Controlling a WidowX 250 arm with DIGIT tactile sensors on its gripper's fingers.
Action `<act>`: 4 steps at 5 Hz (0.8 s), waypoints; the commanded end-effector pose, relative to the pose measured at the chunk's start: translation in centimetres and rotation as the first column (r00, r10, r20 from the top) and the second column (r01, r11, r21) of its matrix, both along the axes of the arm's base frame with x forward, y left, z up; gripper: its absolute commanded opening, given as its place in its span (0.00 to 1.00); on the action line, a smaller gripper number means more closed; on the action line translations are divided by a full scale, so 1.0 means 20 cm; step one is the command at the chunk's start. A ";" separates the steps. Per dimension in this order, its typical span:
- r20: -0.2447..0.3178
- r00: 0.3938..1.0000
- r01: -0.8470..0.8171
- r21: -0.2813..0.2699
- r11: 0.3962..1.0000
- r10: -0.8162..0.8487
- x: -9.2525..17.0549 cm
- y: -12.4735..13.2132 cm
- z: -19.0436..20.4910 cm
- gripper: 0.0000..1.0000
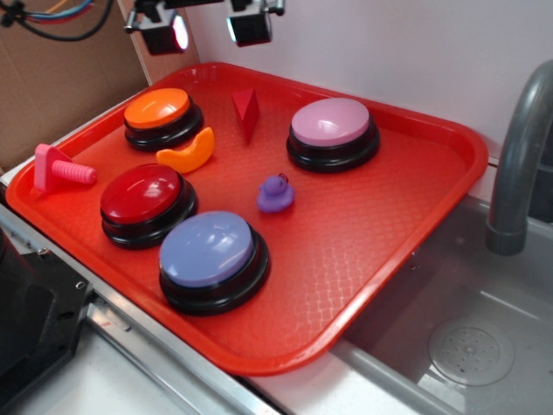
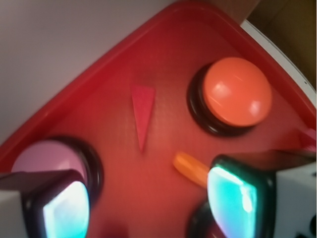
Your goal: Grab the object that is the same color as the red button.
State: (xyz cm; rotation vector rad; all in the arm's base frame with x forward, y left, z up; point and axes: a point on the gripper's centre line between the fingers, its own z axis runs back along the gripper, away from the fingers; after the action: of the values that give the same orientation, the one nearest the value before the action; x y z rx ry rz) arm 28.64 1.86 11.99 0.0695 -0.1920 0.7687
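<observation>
The red wedge (image 1: 246,111) stands on the red tray (image 1: 406,251) close to its far edge, between the orange button (image 1: 162,117) toward the far left corner and the pink button (image 1: 333,131) to its right. It matches the dark red button (image 1: 147,204) near the tray's left edge, so it is the piece to take. Nothing touches it; the orange crescent (image 1: 187,152) lies near it but apart.

The claw (image 1: 212,28) hangs above the tray's far edge with its jaws spread and nothing between them. In the wrist view the wedge (image 2: 142,113) sits ahead of the two fingers (image 2: 67,208), not yet between them, with its narrow tip pointing toward the claw.

The step in hand looks like the approach. To do it well, carry the claw forward until the wedge is centred between the fingers, then come straight down. The wedge tapers, so the pads should close across its wide end on the flat faces; a grip near the tip would likely squeeze it out. The wrist picture is blurred, so which faces are flat is hard to judge from there. The wedge is nearly the tray's colour, so its outline is easy to lose. Keep the fingers clear of the orange button's base and the crescent on the descent.
</observation>
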 end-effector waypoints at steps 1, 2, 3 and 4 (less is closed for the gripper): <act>0.034 0.983 -0.181 0.056 0.982 0.180 0.14 0.15 -0.17 1.00; 0.043 0.976 -0.214 0.042 0.976 0.212 0.16 0.16 -0.28 1.00; 0.009 0.973 -0.233 0.054 0.971 0.232 0.16 0.17 -0.35 1.00; 0.018 0.973 -0.230 0.001 0.973 0.230 0.15 0.18 -0.40 1.00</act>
State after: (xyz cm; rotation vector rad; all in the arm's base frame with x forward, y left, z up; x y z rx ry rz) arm 31.68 3.85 2.52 0.1106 -0.1614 0.9915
